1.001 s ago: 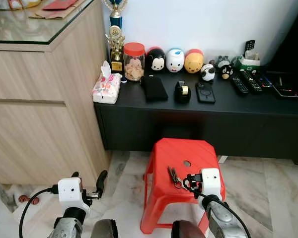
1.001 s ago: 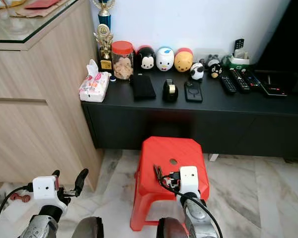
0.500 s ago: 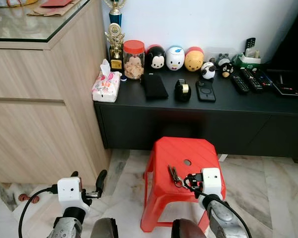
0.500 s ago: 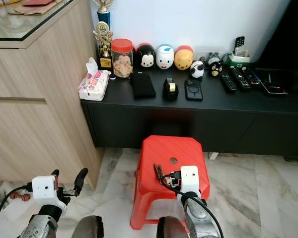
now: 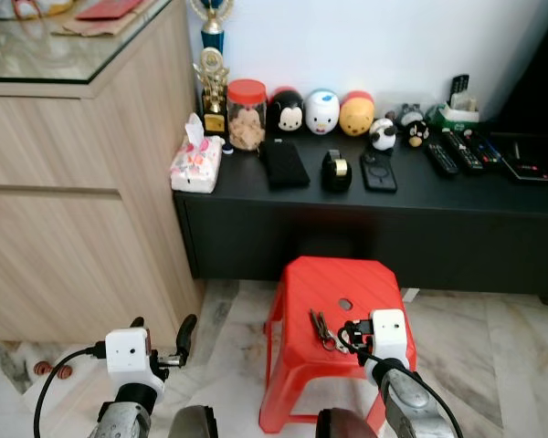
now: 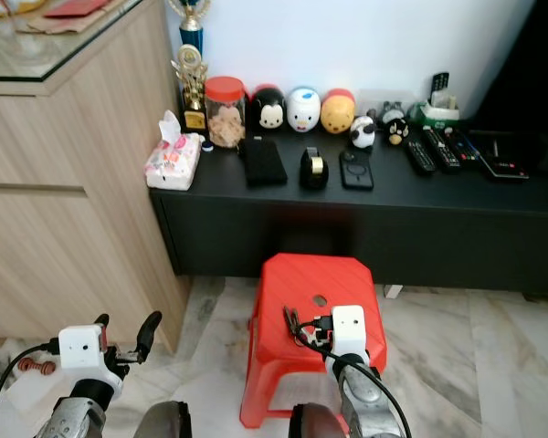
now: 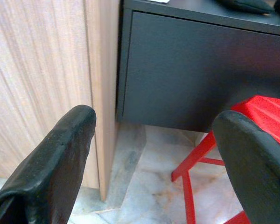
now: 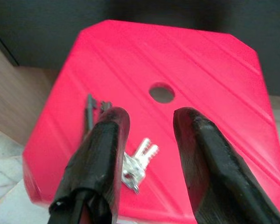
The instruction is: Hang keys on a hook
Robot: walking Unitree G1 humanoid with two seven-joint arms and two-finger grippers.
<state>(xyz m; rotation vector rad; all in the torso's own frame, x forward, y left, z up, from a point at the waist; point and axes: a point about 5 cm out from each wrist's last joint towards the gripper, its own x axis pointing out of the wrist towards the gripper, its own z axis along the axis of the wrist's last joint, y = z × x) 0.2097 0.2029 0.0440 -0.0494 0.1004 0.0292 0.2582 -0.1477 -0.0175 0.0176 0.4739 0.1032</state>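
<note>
Early stage of the task. The keys point(image 8: 133, 163) lie flat on the red stool point(image 5: 333, 283), not yet lifted, and no hook can be made out; grasping, carrying and hanging all appear to remain.

Left to right: the left gripper point(image 5: 169, 342) hangs idle over the marble floor point(image 5: 228, 365) beside the wooden cabinet point(image 5: 82, 210), its fingers spread wide with nothing between them. The right gripper point(image 8: 147, 158) hovers just above the stool seat, fingers parted; one finger point(image 8: 102, 154) overlaps the bunch, the silver keys showing in the gap. Whether it touches them cannot be told.

Counts: one bunch of keys (at least two silver blades and a dark fob), one stool, two grippers. On the black shelf point(image 5: 393, 196): one tissue pack point(image 5: 196, 164), one trophy point(image 5: 212, 87), one red-lidded jar point(image 5: 247, 114), three large round character figures point(image 5: 321, 109), one tape dispenser point(image 5: 335, 169).
</note>
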